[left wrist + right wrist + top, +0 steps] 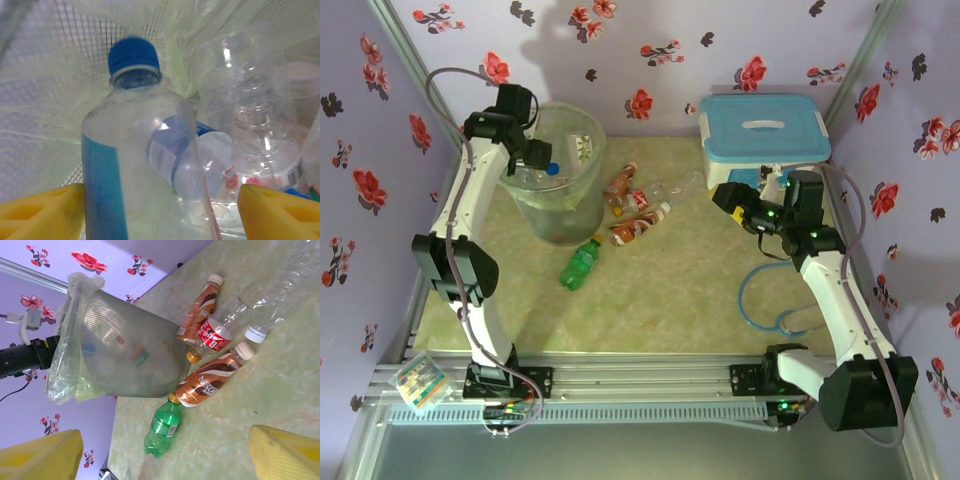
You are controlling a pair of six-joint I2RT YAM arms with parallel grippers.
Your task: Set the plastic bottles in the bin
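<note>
From the top camera. Left gripper (534, 160) poised over the mouth of the bin (582, 205), by its left rim, with a blue-capped bottle (552, 170) just beside the fingers and inside the rim. Bin upright at the far left of the table (660, 300), lined with a clear bag (588, 128). Just right of it, a loose cluster lying flat: far brown bottle (620, 183), red-labelled bottle (642, 200), near brown bottle (638, 230), clear bottle (682, 186). Nearer the arms, a green bottle (582, 263) on its side. Right gripper (728, 196) right of the cluster, in front of the white box with blue lid (763, 128), aimed at the bottles.

From the left wrist. Blue-capped bottle (145, 165) between the left gripper's yellow fingers (40, 212), its cap toward the bag and mesh of the bin (60, 75). Fingers spread wider than the bottle: a clear gap at the right one, the left one at the bottle's edge, contact impossible to judge. Beyond, other clear bottles heaped inside.

From the right wrist. Right gripper's yellow fingers (285, 455) spread wide, well short of the bottles. Bin (125, 350) at upper left, clear bag (75, 287) bunched over its rim. Against its wall, far brown bottle (199, 312) and red-labelled bottle (216, 330). Beside them, near brown bottle (210, 380). "Nescafé" legible on both brown ones. Green bottle (161, 432) close by the bin's base, its cap next to the near brown bottle. Clear bottle (280, 300), white-capped, further right.
</note>
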